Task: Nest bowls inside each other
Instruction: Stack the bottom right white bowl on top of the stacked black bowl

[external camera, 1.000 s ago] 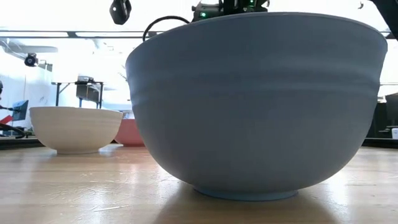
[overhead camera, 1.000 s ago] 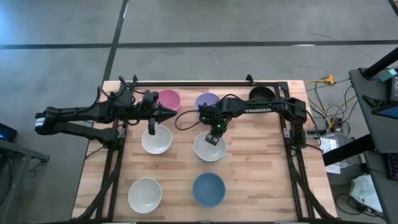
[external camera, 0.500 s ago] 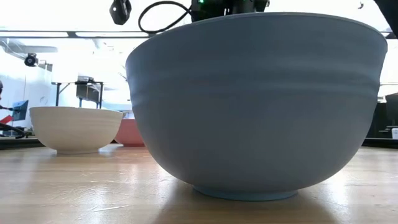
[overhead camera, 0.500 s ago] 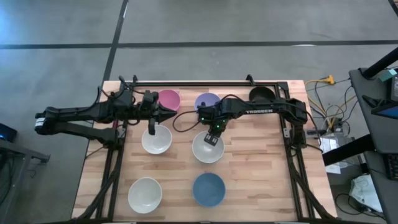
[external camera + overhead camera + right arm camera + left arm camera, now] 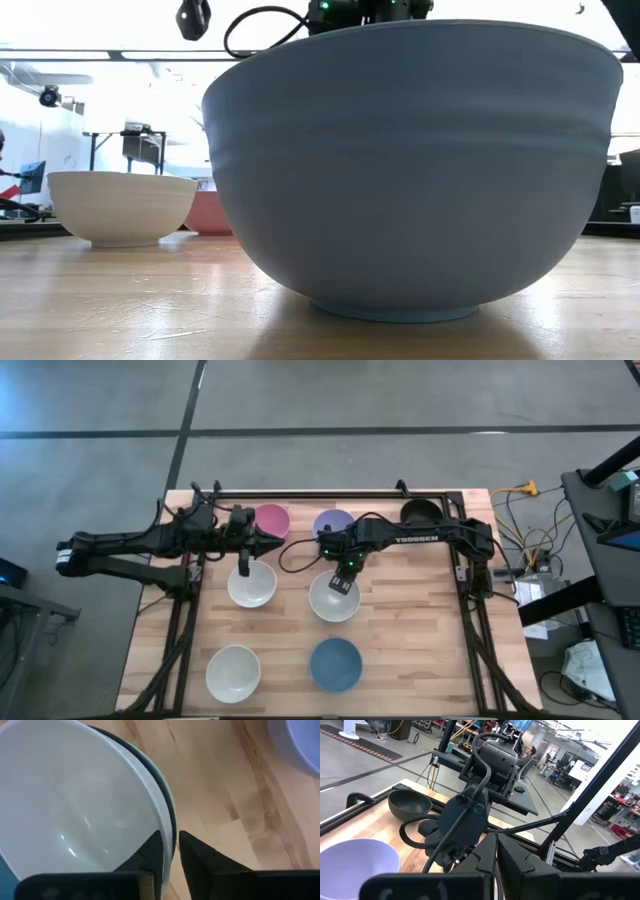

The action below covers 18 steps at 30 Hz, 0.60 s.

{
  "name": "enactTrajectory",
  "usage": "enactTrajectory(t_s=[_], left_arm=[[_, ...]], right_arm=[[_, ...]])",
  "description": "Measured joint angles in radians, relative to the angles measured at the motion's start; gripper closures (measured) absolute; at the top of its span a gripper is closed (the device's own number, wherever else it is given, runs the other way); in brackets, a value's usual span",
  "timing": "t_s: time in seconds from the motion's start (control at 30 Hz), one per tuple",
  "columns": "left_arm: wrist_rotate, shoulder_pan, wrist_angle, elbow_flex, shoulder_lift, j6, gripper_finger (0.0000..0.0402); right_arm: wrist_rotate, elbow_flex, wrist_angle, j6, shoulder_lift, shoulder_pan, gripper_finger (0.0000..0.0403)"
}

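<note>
A white bowl (image 5: 335, 600) sits nested in a darker bowl near the table's middle. My right gripper (image 5: 342, 577) stands at this stack's far rim (image 5: 167, 827) and is shut on it. My left gripper (image 5: 268, 543) hangs shut between the pink bowl (image 5: 272, 518) and a second white bowl (image 5: 251, 586), touching neither. In its wrist view the two fingers (image 5: 496, 862) meet. A lavender bowl (image 5: 333, 522), a black bowl (image 5: 420, 512), a third white bowl (image 5: 233, 671) and a blue bowl (image 5: 335, 664) stand singly on their bases. My right gripper has the nested bowls by their rim (image 5: 169, 837). One finger (image 5: 150, 851) is inside the white bowl and the other (image 5: 195, 856) is outside the darker bowl, with both rims between them. The fingers come from above, pointing down. Whether the stack is off the table, I cannot tell.
In the low view the blue bowl (image 5: 415, 170) fills the foreground and hides the stack; a white bowl (image 5: 120, 205) stands to its left. A black frame rail (image 5: 330, 493) runs along the far edge. Bare wood (image 5: 420, 630) lies to the right of the bowls.
The right arm's wrist and its cable have risen a little in the low view. The bowls and the left arm have kept their places.
</note>
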Motion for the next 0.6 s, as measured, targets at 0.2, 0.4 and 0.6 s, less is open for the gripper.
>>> enactTrajectory(t_s=[0.2, 0.4, 0.6], left_arm=[[0.000, 0.000, 0.000, 0.000, 0.000, 0.000, 0.0402], [0.000, 0.000, 0.000, 0.000, 0.000, -0.001, 0.0402], [0.000, 0.000, 0.000, 0.000, 0.000, 0.000, 0.0402]], right_arm=[[-0.008, -0.005, -0.002, -0.001, 0.000, 0.000, 0.0391], [-0.024, -0.005, -0.001, 0.001, 0.000, -0.001, 0.0393], [-0.053, -0.005, -0.007, 0.000, 0.008, 0.002, 0.0393]])
